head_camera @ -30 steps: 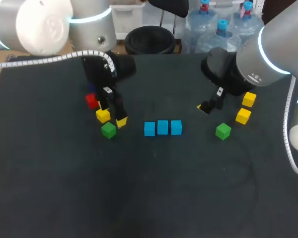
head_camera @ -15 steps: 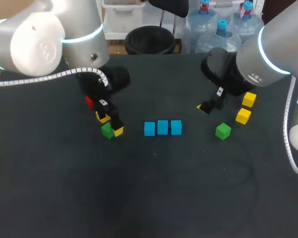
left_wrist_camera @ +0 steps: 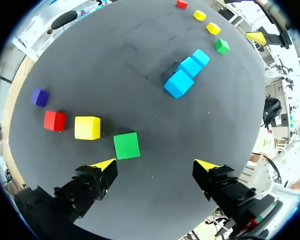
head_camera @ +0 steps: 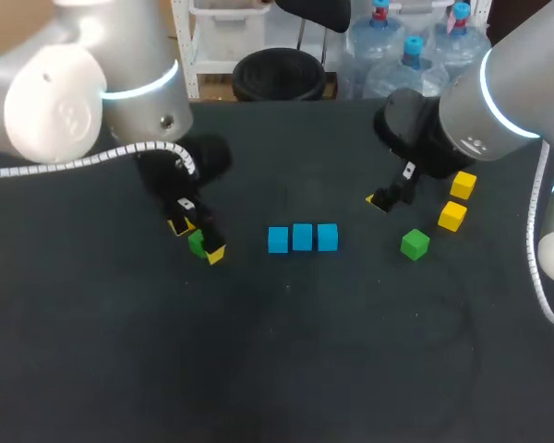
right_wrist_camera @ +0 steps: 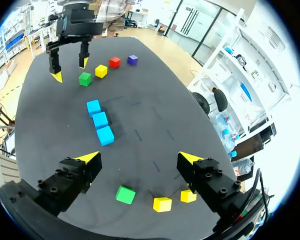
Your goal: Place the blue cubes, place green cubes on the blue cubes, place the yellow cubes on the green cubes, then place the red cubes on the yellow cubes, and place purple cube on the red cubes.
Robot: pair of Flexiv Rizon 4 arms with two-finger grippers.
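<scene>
Three blue cubes (head_camera: 302,237) in close row at centre, nothing stacked on them. Base layer judged done; green, yellow, red and purple layers all left.

Green cube (left_wrist_camera: 126,145) just ahead of left gripper (left_wrist_camera: 156,166), fingers spread, nothing held. Yellow cube (left_wrist_camera: 87,127), red cube (left_wrist_camera: 55,120) and purple cube (left_wrist_camera: 39,96) lined beside it.

Second green cube (head_camera: 415,245) near right gripper (right_wrist_camera: 138,158), also spread, empty.

Head view high behind the table (head_camera: 286,369), wrist views nearer from either side, blue cubes (head_camera: 302,237) common to all.
</scene>
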